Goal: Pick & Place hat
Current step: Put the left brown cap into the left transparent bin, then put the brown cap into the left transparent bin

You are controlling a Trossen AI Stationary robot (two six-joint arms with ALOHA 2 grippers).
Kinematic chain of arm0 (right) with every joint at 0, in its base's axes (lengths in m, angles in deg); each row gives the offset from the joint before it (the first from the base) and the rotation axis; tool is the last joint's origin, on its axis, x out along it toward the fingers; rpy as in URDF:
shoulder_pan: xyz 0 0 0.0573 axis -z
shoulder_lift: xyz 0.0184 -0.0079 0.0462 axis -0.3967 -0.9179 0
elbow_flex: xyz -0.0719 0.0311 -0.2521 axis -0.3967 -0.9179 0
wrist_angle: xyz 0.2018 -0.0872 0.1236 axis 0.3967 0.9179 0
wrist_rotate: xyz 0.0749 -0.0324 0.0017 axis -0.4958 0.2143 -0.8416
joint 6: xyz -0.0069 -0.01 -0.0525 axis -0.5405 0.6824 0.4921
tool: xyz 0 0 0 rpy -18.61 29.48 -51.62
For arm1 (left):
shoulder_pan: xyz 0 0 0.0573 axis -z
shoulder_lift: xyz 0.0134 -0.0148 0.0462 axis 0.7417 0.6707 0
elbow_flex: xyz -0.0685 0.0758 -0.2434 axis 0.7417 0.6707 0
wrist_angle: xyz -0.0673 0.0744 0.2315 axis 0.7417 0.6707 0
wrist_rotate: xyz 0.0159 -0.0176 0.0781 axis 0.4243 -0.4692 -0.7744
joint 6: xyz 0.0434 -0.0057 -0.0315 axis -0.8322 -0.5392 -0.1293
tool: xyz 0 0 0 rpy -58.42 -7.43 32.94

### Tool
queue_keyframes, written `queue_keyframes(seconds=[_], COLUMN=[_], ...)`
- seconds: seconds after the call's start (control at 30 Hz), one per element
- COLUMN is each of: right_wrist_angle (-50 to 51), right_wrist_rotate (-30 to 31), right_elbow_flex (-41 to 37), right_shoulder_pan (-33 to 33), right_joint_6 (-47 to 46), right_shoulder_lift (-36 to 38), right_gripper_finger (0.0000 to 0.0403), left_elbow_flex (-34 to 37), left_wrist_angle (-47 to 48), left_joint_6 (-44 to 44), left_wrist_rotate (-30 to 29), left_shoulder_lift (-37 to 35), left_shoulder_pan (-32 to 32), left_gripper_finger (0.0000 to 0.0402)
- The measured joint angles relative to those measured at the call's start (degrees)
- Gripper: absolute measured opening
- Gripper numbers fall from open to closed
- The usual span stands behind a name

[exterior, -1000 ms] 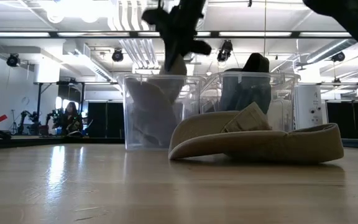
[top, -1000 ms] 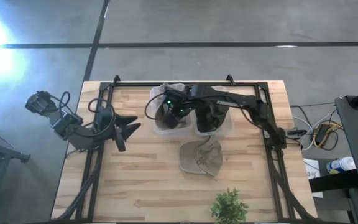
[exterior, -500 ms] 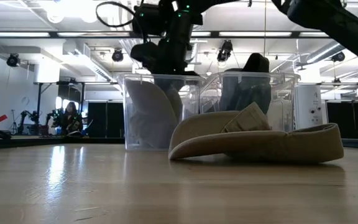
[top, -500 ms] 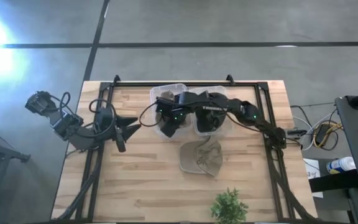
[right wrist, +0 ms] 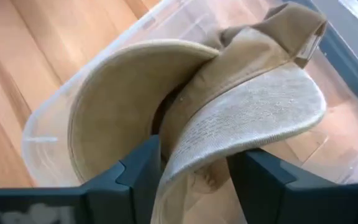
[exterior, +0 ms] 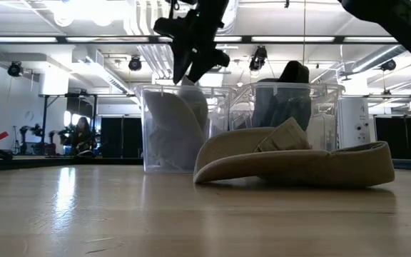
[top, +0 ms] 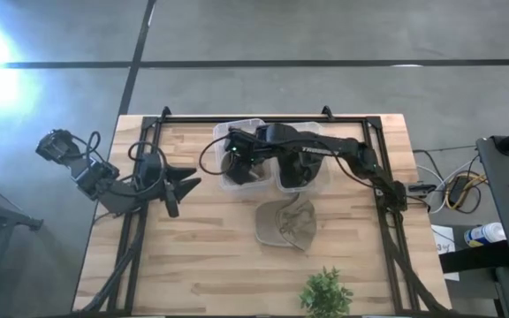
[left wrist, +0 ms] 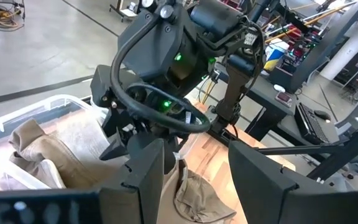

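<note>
Two clear bins stand at the table's far middle. The left bin (top: 222, 141) holds two tan hats (right wrist: 229, 106), one of which stands on edge inside it and leans on the bin's wall (exterior: 173, 125). My right gripper (exterior: 188, 74) hovers open at this bin's rim, pointing down, one finger on each side of the hat's upper edge. A third tan hat (top: 285, 223) lies crown down on the table in front of the bins. Over the table's left side, my left gripper (top: 184, 183) waits open and holds nothing. My right gripper stands open over the hat's upper edge (right wrist: 185, 155), which reaches up between the two fingers (right wrist: 135, 177). The fingers come from above, pointing down into the left bin. Whether a finger still touches the cloth, I cannot tell.
The right bin (top: 323, 181) holds dark hats (exterior: 284, 93). A small green plant (top: 325, 296) stands at the table's near edge. Black frame rails (top: 387, 221) run along the table's left, right and far sides. Bare wood lies at the near left.
My right gripper has opened and let go of the tan hat, then risen a little from inside the left bin to its rim. The hat stays in the bin, resting against its wall.
</note>
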Motion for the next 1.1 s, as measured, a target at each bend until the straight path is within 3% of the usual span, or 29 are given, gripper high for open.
queue_keyframes(seconds=[0.2, 0.3, 0.37, 0.57, 0.67, 0.77, 0.87, 1.1], right_wrist_angle=[-3.81, -6.01, -4.58, 8.86, 10.37, 9.96, 9.19, -4.86], right_wrist_rotate=[-0.62, -8.79, -10.71, -9.79, -5.56, -1.56, -1.37, -1.44], right_elbow_flex=[0.02, 0.13, -0.01, -3.67, -7.85, -12.03, -17.32, -29.71], right_shoulder_pan=[-3.15, -4.82, -5.88, -12.01, -16.83, -21.27, -25.07, -31.38], right_joint_6=[5.96, 10.25, 9.86, 14.91, 18.69, 22.04, 22.31, 12.50], right_shoulder_lift=[4.31, 6.07, 6.31, 6.34, 6.55, 7.13, 7.28, 7.29], right_gripper_finger=[0.0197, 0.0197, 0.0195, 0.0186, 0.0182, 0.0179, 0.0178, 0.0184], left_elbow_flex=[0.00, 0.02, 0.05, 0.69, 2.05, 4.03, 6.39, 11.78], left_wrist_angle=[0.31, 0.50, 1.24, 3.84, 4.04, 4.07, 4.07, 3.55], left_joint_6=[-0.09, -0.65, -0.72, -0.02, 0.31, 2.28, 4.92, 12.37], left_wrist_rotate=[0.80, 0.98, 1.09, 2.01, 3.06, 4.28, 6.26, 11.69], left_shoulder_lift=[0.13, 0.23, 0.26, 0.24, 0.26, 0.26, 0.26, 0.26], left_shoulder_pan=[0.00, 0.00, 0.00, 0.00, 0.00, 0.00, 0.00, 0.00], left_gripper_finger=[0.0174, 0.0174, 0.0174, 0.0174, 0.0174, 0.0174, 0.0174, 0.0174])
